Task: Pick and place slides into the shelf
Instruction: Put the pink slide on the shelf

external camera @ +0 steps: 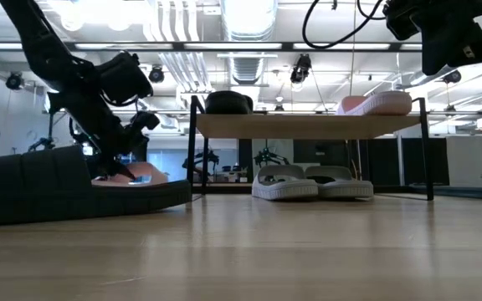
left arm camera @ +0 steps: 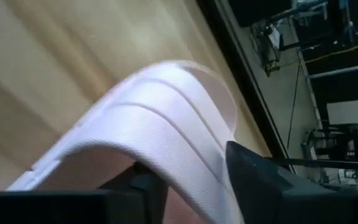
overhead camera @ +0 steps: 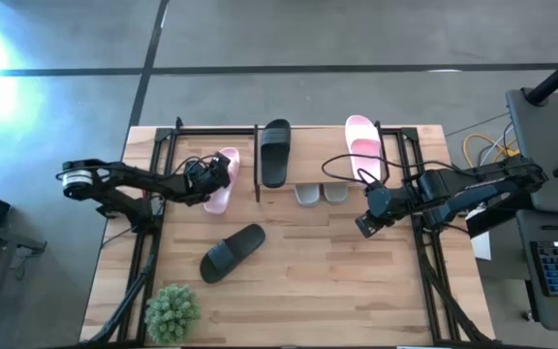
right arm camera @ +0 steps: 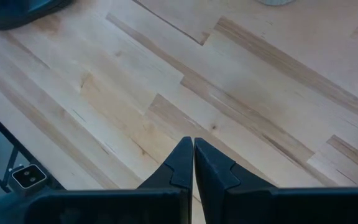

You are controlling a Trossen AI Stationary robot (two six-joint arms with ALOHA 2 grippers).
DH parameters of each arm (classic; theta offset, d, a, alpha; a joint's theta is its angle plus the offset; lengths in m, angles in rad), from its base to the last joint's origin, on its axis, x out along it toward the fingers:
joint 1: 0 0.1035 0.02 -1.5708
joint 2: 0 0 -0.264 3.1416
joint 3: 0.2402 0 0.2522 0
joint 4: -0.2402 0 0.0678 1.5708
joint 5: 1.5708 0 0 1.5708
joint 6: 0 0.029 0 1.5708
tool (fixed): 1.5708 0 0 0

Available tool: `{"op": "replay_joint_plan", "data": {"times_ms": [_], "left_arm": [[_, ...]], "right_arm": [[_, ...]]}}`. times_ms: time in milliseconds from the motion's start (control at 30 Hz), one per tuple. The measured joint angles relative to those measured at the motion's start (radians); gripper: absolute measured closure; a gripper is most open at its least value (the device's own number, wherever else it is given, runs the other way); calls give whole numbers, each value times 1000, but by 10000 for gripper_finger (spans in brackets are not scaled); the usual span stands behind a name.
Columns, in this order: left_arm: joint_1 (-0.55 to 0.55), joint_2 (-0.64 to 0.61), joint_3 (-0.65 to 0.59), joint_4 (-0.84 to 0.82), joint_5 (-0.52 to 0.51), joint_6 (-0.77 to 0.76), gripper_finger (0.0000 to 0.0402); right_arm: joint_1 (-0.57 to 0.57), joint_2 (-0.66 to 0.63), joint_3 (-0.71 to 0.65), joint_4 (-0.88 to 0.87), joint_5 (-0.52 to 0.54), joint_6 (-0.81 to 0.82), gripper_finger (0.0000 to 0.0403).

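A pink slide (overhead camera: 223, 180) lies sole down on the table, left of the shelf (external camera: 308, 125). My left gripper (overhead camera: 213, 176) is at its strap (left arm camera: 166, 124), closing on it. A black slide (overhead camera: 275, 150) and another pink slide (overhead camera: 361, 145) sit on the shelf's top plank. Beneath the plank is a light grey pair (external camera: 312, 182). A second black slide (overhead camera: 232, 252) lies on the table nearer the front. My right gripper (right arm camera: 193, 149) hangs shut above bare table, right of the shelf's front. My left gripper has the pink slide's wide strap (left arm camera: 210, 155) between its fingers. One finger (left arm camera: 135, 183) is under the strap's arch and the other (left arm camera: 260, 180) is against its outer face. The fingers slant down from the table's left. The slide's sole rests on the table.
A small potted plant (overhead camera: 172, 312) stands at the near left corner. Black frame rails (overhead camera: 148, 233) run along the table's left and right sides. Bare wood (overhead camera: 337, 281) lies between the loose black slide and the right arm.
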Motion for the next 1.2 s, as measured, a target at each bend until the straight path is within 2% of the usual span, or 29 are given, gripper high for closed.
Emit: {"op": "replay_joint_plan", "data": {"times_ms": [267,367,500,567,700,733,800,867,933,1000,1200], "left_arm": [[53,-14,-7,29,1,142,382],[69,-41,-12,28,21,200,396],[72,-128,-10,83,55,389,400],[70,-204,4,143,62,544,400],[49,-378,93,218,106,1140,400],[44,-415,122,216,164,1313,401],[38,-471,179,202,371,1596,401],[35,-505,231,161,603,1738,401],[34,-514,283,94,765,1726,401],[34,-497,324,32,861,1694,401],[24,-365,407,-28,1204,1690,401]], "right_arm": [[0,0,0,-11,0,0,394],[0,0,0,-16,0,12,394],[0,0,0,-18,0,26,394],[0,0,0,-17,0,26,394],[0,0,0,-17,0,26,394],[0,0,0,-16,0,26,394],[0,0,0,-14,0,26,394],[0,0,0,-13,1,26,394],[-2,0,0,-12,24,43,394],[-2,-2,0,-11,97,97,394],[14,-64,36,27,494,311,394]]}}
